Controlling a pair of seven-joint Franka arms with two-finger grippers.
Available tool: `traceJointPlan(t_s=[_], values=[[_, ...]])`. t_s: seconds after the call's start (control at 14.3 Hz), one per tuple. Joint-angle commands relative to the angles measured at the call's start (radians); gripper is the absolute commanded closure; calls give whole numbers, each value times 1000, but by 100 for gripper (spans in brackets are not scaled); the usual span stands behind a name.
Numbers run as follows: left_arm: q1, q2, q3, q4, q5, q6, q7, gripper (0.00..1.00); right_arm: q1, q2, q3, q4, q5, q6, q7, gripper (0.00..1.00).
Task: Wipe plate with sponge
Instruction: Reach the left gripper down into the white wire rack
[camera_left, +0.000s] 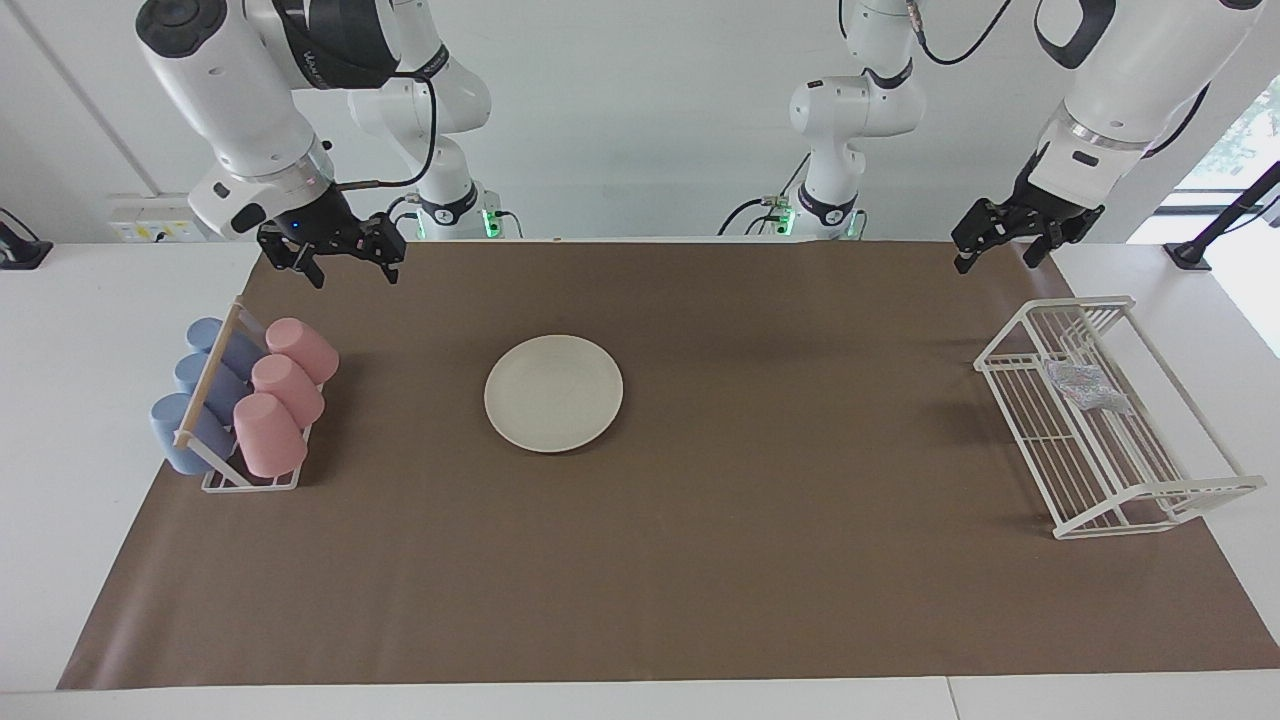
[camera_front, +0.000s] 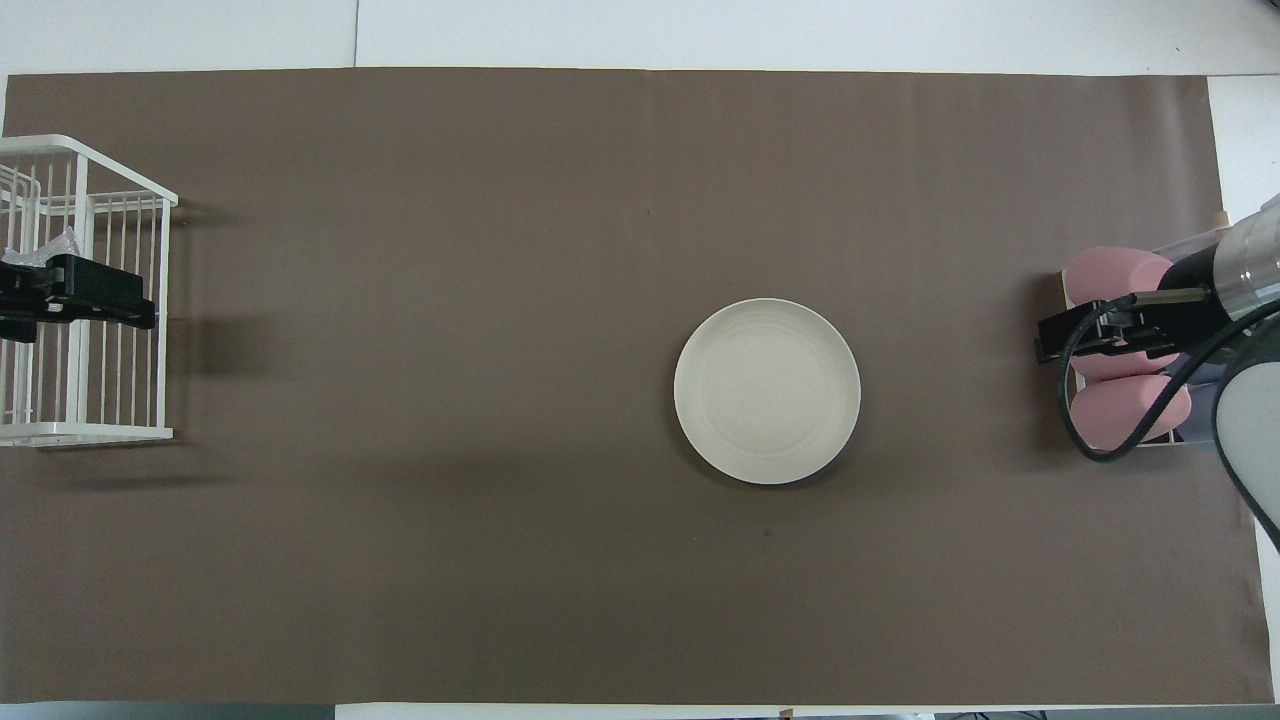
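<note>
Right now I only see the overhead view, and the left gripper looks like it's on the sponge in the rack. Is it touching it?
Observer: No. The left gripper hangs high in the air, well clear of the sponge lying in the rack.
Operator: Is the right gripper grabbing the pink cups?
Observer: No. The right gripper is up in the air too, open, not touching the pink cups.
Operator: Are there only pink ones?
Observer: No. Three blue cups lie beside them.
</note>
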Motion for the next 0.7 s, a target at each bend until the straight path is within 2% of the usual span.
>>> traceJointPlan(t_s=[0.0,0.21,0.35,0.63], values=[[-6,-20,1,-41,29,33,8,0,5,4,-1,10,-23,-10,-2,0],[-11,-29,-2,-98,80,92,8,0,5,4,-1,10,-23,-10,-2,0],[-17,-2,-5,-109,151,126,8,0,5,4,-1,10,-23,-10,-2,0],[-32,15,-5,-237,357,288,9,0,5,4,-1,10,-23,-10,-2,0]])
